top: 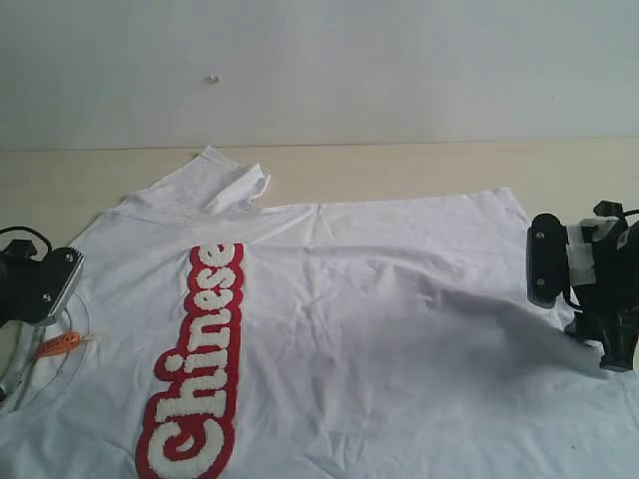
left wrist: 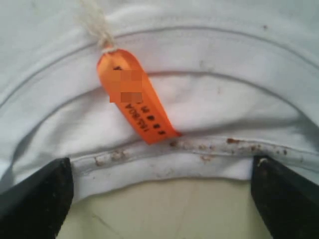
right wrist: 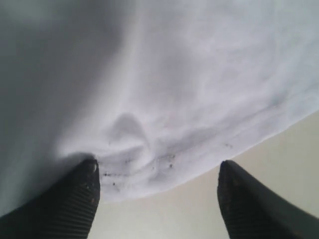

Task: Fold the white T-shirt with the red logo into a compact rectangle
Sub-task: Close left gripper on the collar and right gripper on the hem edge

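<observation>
The white T-shirt point(top: 379, 329) lies spread on the table, its red-outlined "Chinese" lettering point(top: 205, 369) facing up and running across the chest, with the neck at the left. The orange neck tag point(top: 58, 345) point(left wrist: 134, 97) rests inside the ribbed collar point(left wrist: 199, 149). My left gripper point(top: 40, 299) point(left wrist: 160, 164) is open, its fingers astride the collar edge. At the shirt's right end, my right gripper point(top: 579, 309) point(right wrist: 158, 167) is open over the hem point(right wrist: 199, 144); one finger point(right wrist: 82, 194) touches the bunched cloth, the other point(right wrist: 244, 199) stands over bare table.
The pale wooden table point(top: 399, 170) runs back to a white wall point(top: 349, 60). The far sleeve point(top: 225, 180) is crumpled and partly turned over itself. The shirt's near part runs out of the exterior view.
</observation>
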